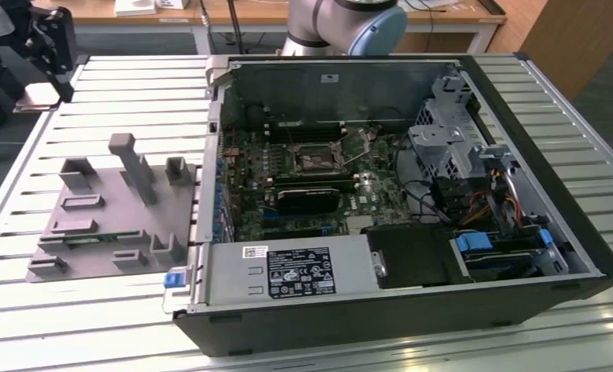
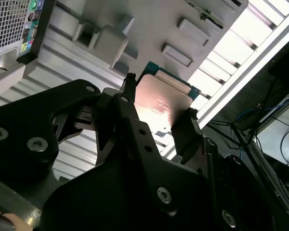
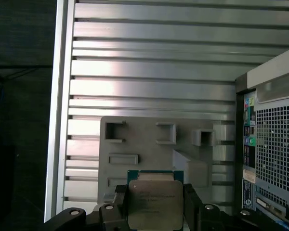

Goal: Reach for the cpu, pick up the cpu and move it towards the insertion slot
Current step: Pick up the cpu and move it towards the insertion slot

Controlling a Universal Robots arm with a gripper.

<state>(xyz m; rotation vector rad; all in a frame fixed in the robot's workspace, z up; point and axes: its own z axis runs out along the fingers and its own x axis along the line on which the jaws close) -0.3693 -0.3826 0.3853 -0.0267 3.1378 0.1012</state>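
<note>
The open computer case (image 1: 585, 260) holds a motherboard; the insertion slot (image 1: 315, 160) sits at its centre, mid-frame in the exterior view, a black card (image 1: 306, 195) just below it. In both wrist views the end effector (image 3: 155, 208) is clenched on two opposite edges of the cpu (image 3: 155, 195), lifted over the grey fixture (image 3: 144, 137). Bare counter (image 1: 130, 105) slats surround the fixture, which lies beside the case on the exterior view's left.
</note>
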